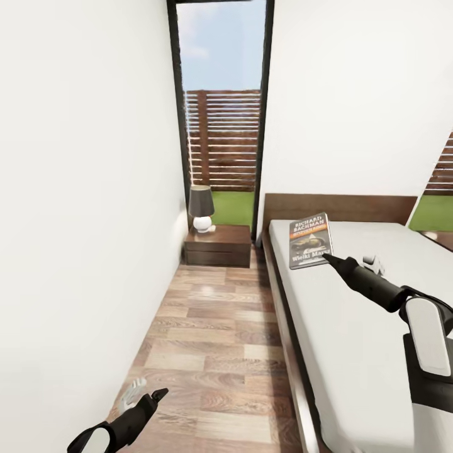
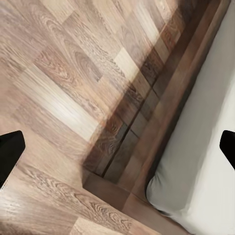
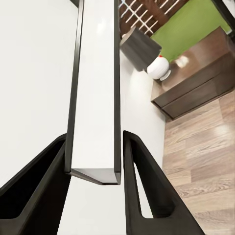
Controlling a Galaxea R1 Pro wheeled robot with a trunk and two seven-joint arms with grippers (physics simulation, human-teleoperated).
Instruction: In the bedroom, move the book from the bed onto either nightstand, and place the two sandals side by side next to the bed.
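Looking down from the head view, the thin dark paperback with white lettering and an orange band is seen raised off the pale grey-white mattress of the low dark-framed bed, near the headboard, with its lower corner held at the tip of the right gripper. The book is tilted cover-up, presumably because it was pinched by one edge for lifting. Across a strip of wood-plank floor, the low dark brown two-drawer nightstand stands in the corner by the tall window, a dark-shaded lamp with a white base at its back (the front of its top looks free for the book). The left gripper hangs low over the floor, judged to be kept out of the way.

From the left wrist view, planks, the bed frame's corner and a mattress corner are seen; the two black fingertips sit at opposite edges, spread wide around nothing.

From the right wrist view, the book is seen edge-on, its white page block clamped between the two black fingers, which are pressed onto its covers; nightstand and lamp lie beyond, roughly along the line of reach.
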